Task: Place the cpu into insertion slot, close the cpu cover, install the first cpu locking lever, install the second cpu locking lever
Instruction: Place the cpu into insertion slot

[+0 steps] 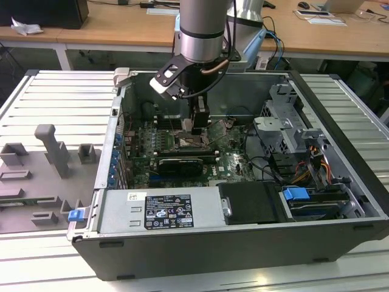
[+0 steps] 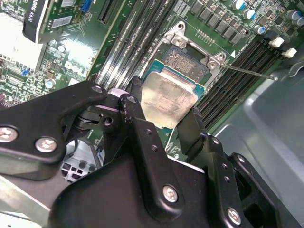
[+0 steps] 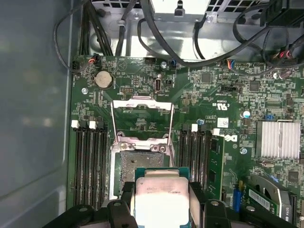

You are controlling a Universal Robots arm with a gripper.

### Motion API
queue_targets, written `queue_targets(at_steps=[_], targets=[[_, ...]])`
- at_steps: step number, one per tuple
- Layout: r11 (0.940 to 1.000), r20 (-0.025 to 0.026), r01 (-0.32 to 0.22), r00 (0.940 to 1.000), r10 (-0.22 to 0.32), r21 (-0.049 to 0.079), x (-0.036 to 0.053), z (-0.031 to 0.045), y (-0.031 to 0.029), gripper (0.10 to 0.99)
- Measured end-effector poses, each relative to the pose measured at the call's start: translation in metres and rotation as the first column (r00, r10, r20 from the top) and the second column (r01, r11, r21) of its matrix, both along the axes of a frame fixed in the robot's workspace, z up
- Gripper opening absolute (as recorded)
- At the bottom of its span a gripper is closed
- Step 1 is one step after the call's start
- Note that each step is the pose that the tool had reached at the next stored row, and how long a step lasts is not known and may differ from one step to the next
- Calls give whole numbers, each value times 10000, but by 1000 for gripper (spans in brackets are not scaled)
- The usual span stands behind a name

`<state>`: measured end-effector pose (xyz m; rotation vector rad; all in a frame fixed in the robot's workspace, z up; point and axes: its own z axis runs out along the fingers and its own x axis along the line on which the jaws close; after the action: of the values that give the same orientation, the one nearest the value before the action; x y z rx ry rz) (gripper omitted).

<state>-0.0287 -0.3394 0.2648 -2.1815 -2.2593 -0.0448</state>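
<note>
Close over the insertion slot, the gripper pinches the cpu by opposite edges. Slot's open computer case lies on a slatted grey worktop; wooden desks beyond.

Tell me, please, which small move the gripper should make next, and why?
Probably shift the cpu sideways until it is square over the insertion slot: the gripper holds it above the slot, covering only part of it, while the cpu cover stands open.
</note>
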Motion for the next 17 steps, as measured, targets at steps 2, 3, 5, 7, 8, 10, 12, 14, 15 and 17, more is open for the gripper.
queue_targets(at_steps=[2,3,5,7,8,10,12,14,15,17], targets=[[10000,-45,1,10000,-1,-1,0,-19,17,541],[10000,-52,1,10000,-1,-1,0,-24,26,541],[10000,-69,0,10000,0,0,0,-40,45,541],[10000,-83,-1,10000,1,0,0,-53,56,541],[10000,-99,-1,10000,1,-3,1,-62,71,541],[10000,-126,-1,9999,1,-15,2,-79,107,541],[10000,-139,-1,9999,0,-29,2,-99,143,541],[10000,-148,0,9999,0,-29,2,-116,164,541],[10000,-154,0,9999,0,-28,3,-126,172,541],[10000,-175,-1,9998,1,-29,4,-145,178,541]])
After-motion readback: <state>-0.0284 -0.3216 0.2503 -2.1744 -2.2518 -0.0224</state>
